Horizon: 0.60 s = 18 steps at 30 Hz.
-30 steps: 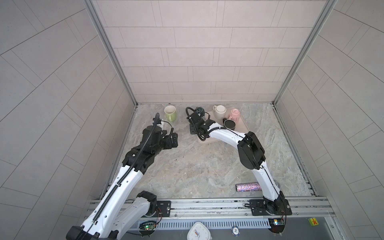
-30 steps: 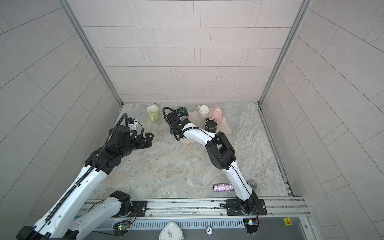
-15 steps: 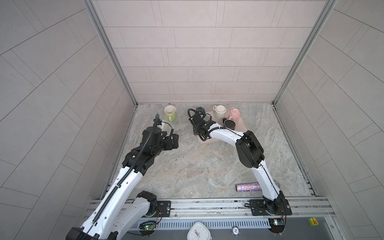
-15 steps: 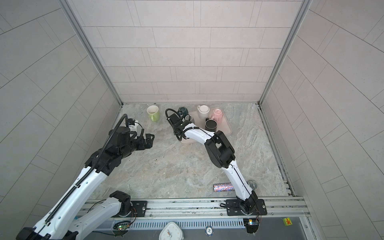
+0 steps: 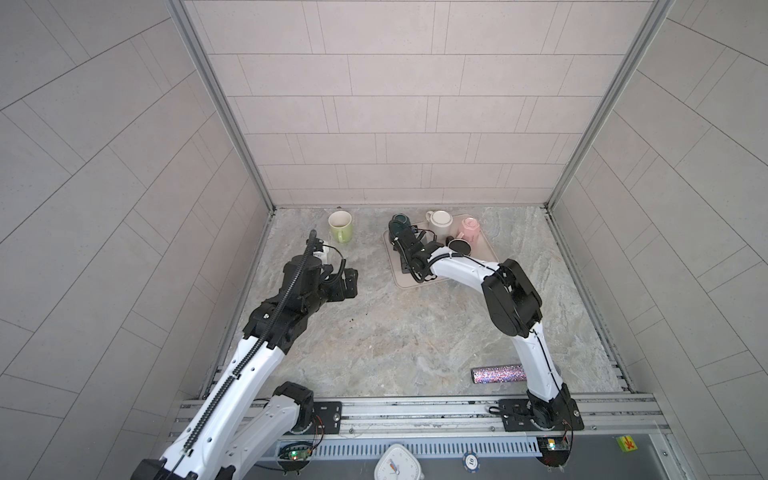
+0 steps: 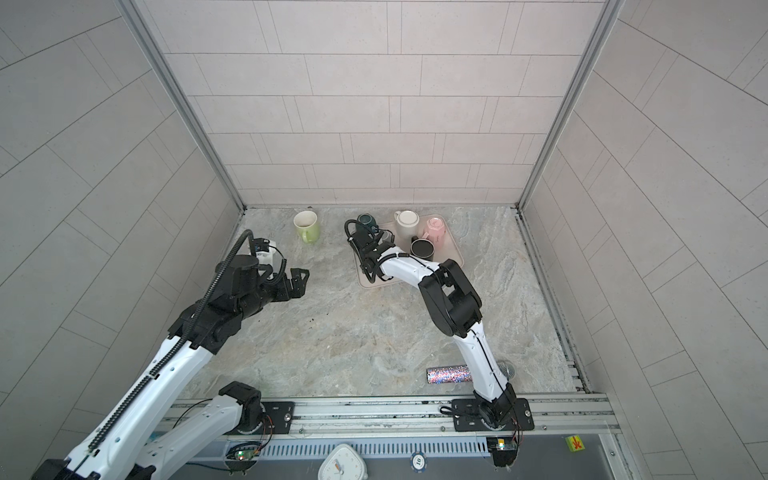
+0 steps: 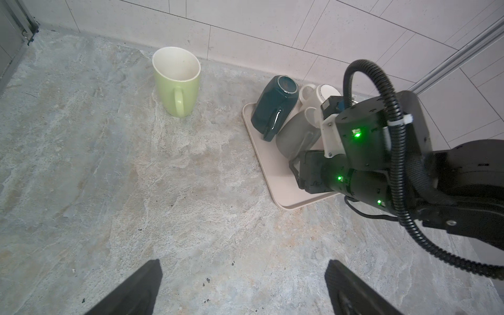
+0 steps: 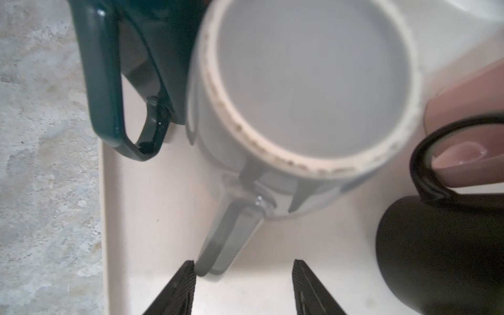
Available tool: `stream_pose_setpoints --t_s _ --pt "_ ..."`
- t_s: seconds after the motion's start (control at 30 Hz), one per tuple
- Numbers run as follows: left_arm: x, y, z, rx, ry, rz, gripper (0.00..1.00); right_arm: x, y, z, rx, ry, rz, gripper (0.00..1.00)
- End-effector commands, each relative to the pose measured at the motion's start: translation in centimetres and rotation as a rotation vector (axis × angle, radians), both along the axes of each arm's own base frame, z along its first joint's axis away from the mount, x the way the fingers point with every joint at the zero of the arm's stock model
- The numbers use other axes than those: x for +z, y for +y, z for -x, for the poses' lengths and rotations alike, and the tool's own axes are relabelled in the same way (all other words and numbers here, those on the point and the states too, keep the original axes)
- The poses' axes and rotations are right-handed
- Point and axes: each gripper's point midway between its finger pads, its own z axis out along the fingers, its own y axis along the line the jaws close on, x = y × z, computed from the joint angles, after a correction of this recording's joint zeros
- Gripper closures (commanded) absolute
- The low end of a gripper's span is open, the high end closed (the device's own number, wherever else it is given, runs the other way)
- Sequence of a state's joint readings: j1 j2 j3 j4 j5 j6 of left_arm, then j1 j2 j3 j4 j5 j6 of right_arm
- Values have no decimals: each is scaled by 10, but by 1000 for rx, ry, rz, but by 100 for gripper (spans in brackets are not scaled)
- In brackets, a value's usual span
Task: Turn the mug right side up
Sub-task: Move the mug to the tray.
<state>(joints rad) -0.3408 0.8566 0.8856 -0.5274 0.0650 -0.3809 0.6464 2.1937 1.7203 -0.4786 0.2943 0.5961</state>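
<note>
The grey mug [image 8: 300, 95] sits upside down on the beige tray [image 8: 152, 218], beside the dark green mug [image 8: 152, 41]. The right claw [image 8: 244, 263] is half open, gripping nothing (the mug's handle ends just ahead of it). The left claw [image 7: 243, 263], off the tray, gapes wide and empty.

The right arm [image 5: 513, 299] rises from its base, bends sharply at the elbow and reaches forward and down over the tray [image 7: 272, 177]. Its wrist sits low above the tray's near-left part. The right gripper [image 8: 244, 263] points into the tray with its fingers parted, clamping nothing. The left arm [image 5: 253, 365] stretches forward well to the left of the tray, wrist raised. The left gripper [image 7: 242, 286] hangs clear of the tray, turned towards it, its jaws spread wide and empty.
</note>
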Motion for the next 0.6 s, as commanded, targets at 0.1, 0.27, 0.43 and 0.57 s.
stream_pose_setpoints --t_s 0.1,0.27,0.43,0.57 --pt "0 -4 0 -8 -8 20 0 36 -10 4 -26 -35 -49 42" --pt "-1 -4 0 -11 -6 19 0 37 -13 -4 -20 -61 -59 42" --pt "-2 -5 -1 -13 1 19 0 35 -26 -10 -56 -51 -58 42" --pt "-2 -5 -1 -15 0 20 0 37 -30 -12 -47 -58 -33 42"
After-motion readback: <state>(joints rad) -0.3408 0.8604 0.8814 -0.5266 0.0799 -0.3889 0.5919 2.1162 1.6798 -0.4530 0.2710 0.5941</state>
